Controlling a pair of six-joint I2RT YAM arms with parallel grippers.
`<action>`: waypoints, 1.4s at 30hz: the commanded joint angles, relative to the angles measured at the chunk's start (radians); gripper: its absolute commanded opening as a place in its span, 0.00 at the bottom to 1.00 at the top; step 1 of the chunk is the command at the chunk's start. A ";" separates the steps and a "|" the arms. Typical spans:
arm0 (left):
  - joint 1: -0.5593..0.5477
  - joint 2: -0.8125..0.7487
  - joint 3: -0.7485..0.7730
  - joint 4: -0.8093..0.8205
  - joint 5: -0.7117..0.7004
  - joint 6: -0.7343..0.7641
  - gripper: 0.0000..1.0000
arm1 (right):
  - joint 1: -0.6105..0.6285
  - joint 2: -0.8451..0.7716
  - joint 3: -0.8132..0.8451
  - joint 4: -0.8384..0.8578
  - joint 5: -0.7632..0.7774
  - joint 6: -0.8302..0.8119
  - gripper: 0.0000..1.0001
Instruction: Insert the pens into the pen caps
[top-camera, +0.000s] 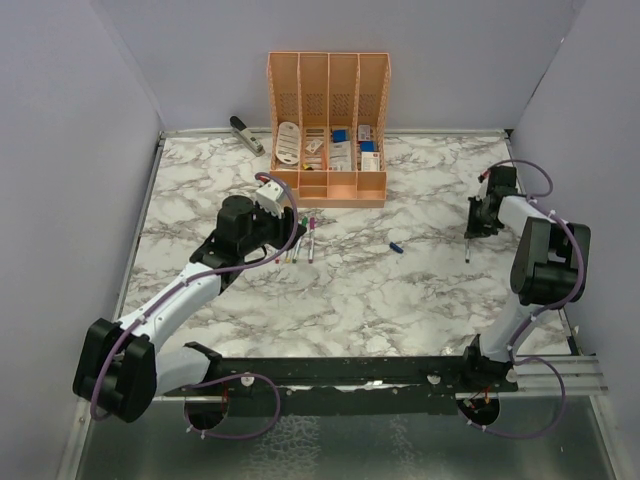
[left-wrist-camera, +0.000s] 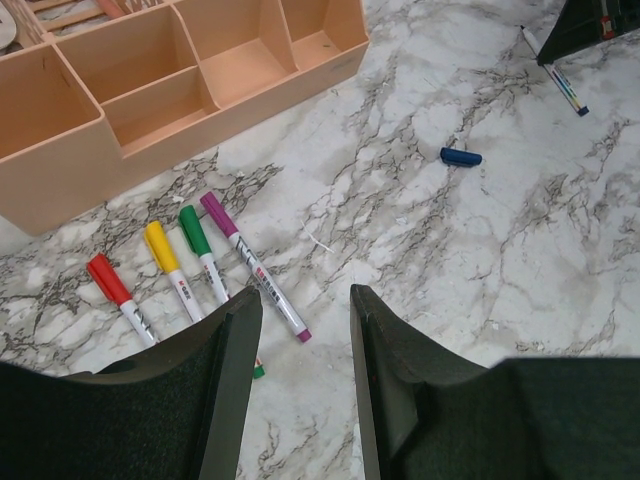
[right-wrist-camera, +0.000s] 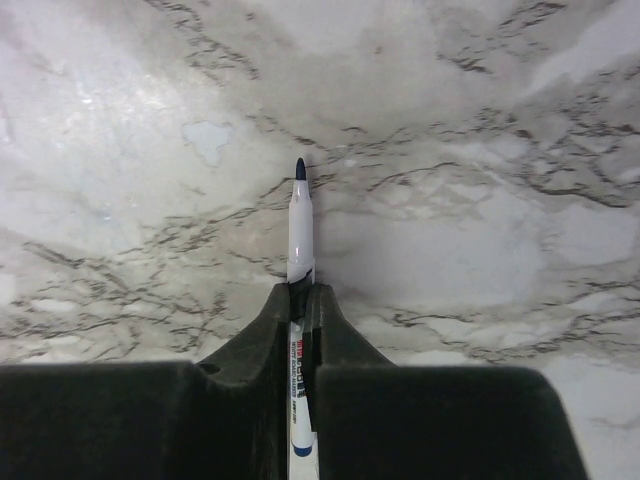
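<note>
Pickup step, last pen of the set. Your right gripper is clenched on the uncapped pen at mid-barrel, with the dark tip poking out ahead of the fingers. Pen sits low over the marble table near its right edge; whether it is lifted, I cannot tell.

Blue cap lies on its side mid-table, well apart from that pen.

Next move, as I judge it: carry the pen left and line its tip up with the cap's open end. A loose cap may skid unless you pin it.

Right arm is folded, wrist pitched down. Left gripper hangs with jaws apart and empty above four capped pens, near the orange organiser.
</note>
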 joint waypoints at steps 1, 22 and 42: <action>0.002 0.016 0.035 0.047 0.031 0.005 0.43 | 0.029 -0.041 -0.038 0.016 -0.156 0.080 0.01; -0.135 0.053 0.025 0.158 0.087 -0.052 0.42 | 0.565 -0.309 -0.082 0.475 -0.148 0.403 0.01; -0.137 0.129 0.032 0.311 0.203 -0.112 0.52 | 0.850 -0.400 -0.267 1.054 -0.179 0.509 0.01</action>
